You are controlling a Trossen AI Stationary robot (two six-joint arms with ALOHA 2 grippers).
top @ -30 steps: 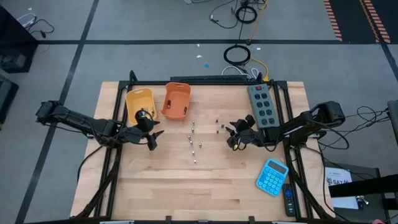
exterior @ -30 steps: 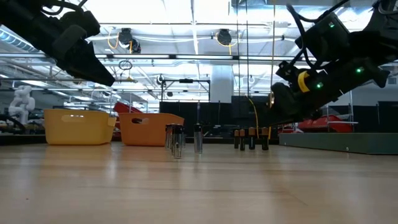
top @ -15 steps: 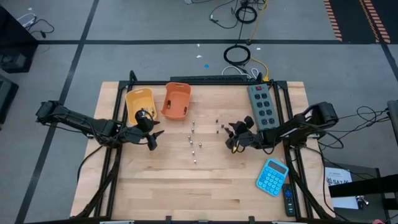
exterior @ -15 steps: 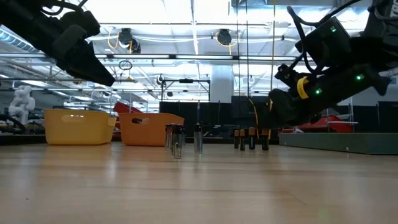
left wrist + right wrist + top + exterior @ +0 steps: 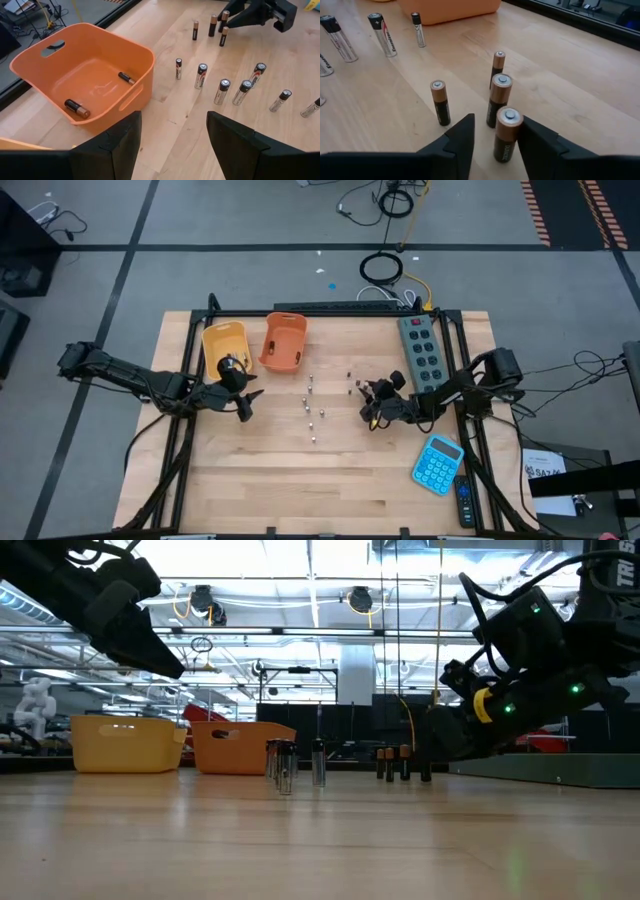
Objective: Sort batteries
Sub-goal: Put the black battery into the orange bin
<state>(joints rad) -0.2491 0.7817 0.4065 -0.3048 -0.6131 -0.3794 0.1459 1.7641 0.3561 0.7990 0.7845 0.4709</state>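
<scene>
Several silvery-grey batteries [image 5: 312, 408] stand upright on their ends mid-table, and they show again in the left wrist view [image 5: 222, 91]. A few dark copper-topped batteries [image 5: 499, 97] stand just right of them. My right gripper [image 5: 496, 125] is open and low over the table. The nearest dark battery [image 5: 506, 134] stands between its fingers. My left gripper [image 5: 172, 145] is open and hovers in front of the orange bin [image 5: 85, 80], where two batteries [image 5: 77, 107] lie on the bottom. My right gripper comes level from the table's right, with one finger [image 5: 540, 142] close beside the nearest dark battery's side [image 5: 512, 137]. I cannot tell whether it touches the battery. The battery stands upright on the table.
A yellow bin [image 5: 224, 345] sits left of the orange bin [image 5: 283, 342] at the far side. A grey power strip [image 5: 420, 348] lies along the right edge, and a blue calculator [image 5: 437, 463] lies near the right front. The near half of the wooden table [image 5: 300, 490] is bare.
My right gripper has sunk toward the table and crept toward the table's left, closing in on the dark batteries. Its elbow has swung inward. The batteries have kept their places.
</scene>
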